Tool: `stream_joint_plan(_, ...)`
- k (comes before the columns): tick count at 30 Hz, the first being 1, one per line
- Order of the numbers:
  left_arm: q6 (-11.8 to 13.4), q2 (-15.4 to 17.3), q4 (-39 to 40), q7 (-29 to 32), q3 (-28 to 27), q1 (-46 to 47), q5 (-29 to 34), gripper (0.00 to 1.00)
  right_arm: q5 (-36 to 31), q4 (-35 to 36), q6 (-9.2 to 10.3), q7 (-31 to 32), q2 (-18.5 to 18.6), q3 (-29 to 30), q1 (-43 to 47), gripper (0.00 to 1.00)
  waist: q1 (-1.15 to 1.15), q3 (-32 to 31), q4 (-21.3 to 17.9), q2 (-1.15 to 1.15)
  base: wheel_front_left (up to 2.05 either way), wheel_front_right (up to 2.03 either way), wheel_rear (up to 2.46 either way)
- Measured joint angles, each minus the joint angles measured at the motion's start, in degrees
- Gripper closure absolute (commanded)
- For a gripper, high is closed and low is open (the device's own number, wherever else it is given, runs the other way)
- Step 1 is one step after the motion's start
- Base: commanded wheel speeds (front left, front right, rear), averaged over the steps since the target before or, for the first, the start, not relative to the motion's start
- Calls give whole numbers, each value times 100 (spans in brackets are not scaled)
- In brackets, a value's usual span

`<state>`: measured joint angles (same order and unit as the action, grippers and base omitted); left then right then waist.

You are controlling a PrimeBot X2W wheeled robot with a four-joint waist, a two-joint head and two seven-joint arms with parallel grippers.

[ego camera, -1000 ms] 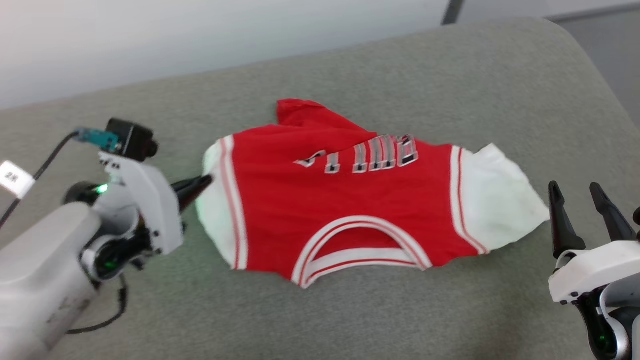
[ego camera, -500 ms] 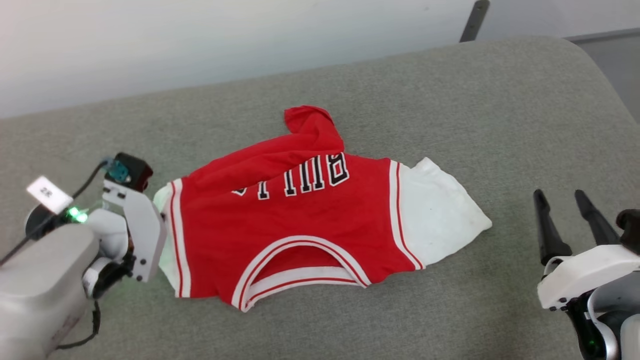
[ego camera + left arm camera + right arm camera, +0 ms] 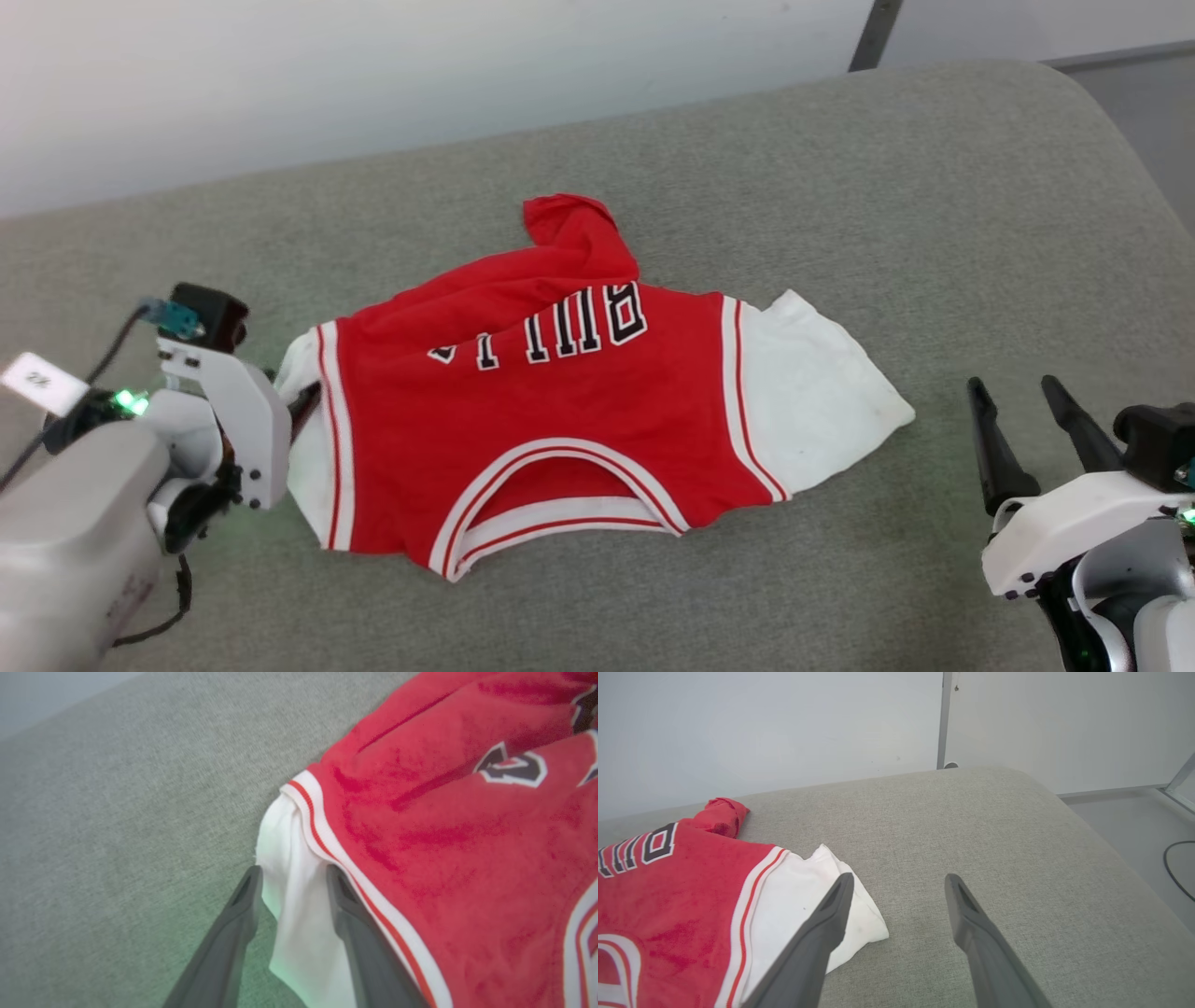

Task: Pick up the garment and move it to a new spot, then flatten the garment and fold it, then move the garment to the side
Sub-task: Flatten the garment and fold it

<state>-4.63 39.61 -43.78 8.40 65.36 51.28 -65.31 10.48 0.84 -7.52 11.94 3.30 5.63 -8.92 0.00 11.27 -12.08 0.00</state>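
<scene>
A grey fabric surface (image 3: 840, 187) carries the red jersey shirt (image 3: 560, 420), which lies rumpled between both tools. The left tool (image 3: 294, 872) stands half open, with the shirt's white sleeve (image 3: 303, 933) loose between its fingers. The right tool (image 3: 1013, 385), wide open and empty, hovers near the other sleeve (image 3: 812, 392).

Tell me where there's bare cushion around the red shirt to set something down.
Widest bare patch: the grey cushion right of the garment, beyond the right gripper. Also free: the strip between garment and wall, and the near strip below its collar. Crowded: the left side, where the left gripper straddles a white sleeve.
</scene>
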Motion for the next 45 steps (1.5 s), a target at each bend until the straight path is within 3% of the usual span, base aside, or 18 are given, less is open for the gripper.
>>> stream_joint_plan(6,-40,92,276,-716,-242,-5,-57,0,-9,-89,0,118,213,-265,-3,0,0,-53,205,0,0,0,0)
stream_joint_plan(9,70,164,511,-1259,-369,-172,-31,0,9,-145,0,230,419,-553,-31,0,0,-82,321,0,0,0,0)
stream_joint_plan(16,630,177,1311,-2291,-896,-1042,-169,0,378,-527,0,879,1151,-1079,-375,0,0,-138,576,0,0,0,0)
stream_joint_plan(18,865,136,1655,-2329,-1247,-1343,-116,0,589,-754,0,1188,1365,-1258,-594,0,0,-134,655,0,0,0,0)
stream_joint_plan(20,1144,59,2147,-2338,-1902,-1602,365,0,756,-1011,0,1501,1668,-1468,-868,0,0,-116,748,0,0,0,0)
stream_joint_plan(23,1429,-222,2803,-2353,-2826,-2285,1017,0,1017,-1418,0,1931,1997,-1741,-1261,0,0,-77,909,0,0,0,0)
stream_joint_plan(25,1455,-467,3123,-2352,-3292,-2871,1502,0,1273,-1718,0,2199,2132,-1871,-1488,0,0,-47,1023,0,0,0,0)
stream_joint_plan(30,1316,-1122,3608,-2353,-4339,-3741,2570,0,1618,-2391,0,2394,2415,-2022,-2026,0,0,28,1320,0,0,0,0)
stream_joint_plan(35,995,-1662,3718,-2353,-5049,-4239,3373,0,1889,-3022,0,2441,2543,-2225,-2322,0,0,106,1600,0,0,0,0)
stream_joint_plan(36,900,-1744,3712,-2353,-5142,-4296,3483,0,2000,-3127,0,2501,2546,-2283,-2354,18,0,122,1649,0,0,0,0)
stream_joint_plan(37,824,-1822,3701,-2353,-5245,-4341,3576,0,2092,-3195,0,2561,2548,-2353,-2371,52,0,136,1692,0,0,0,0)
stream_joint_plan(39,705,-1940,3656,-2353,-5411,-4398,3797,0,2198,-3304,3,2588,2609,-2423,-2452,94,0,162,1758,0,0,0,0)
stream_joint_plan(40,649,-1996,3638,-2353,-5488,-4424,3868,0,2243,-3343,1,2562,2638,-2435,-2485,100,0,177,1777,0,0,0,0)
stream_joint_plan(45,376,-2245,3519,-2353,-5845,-4490,4140,0,2372,-3606,-1,2196,2682,-2265,-2555,100,0,195,1724,0,0,0,0)
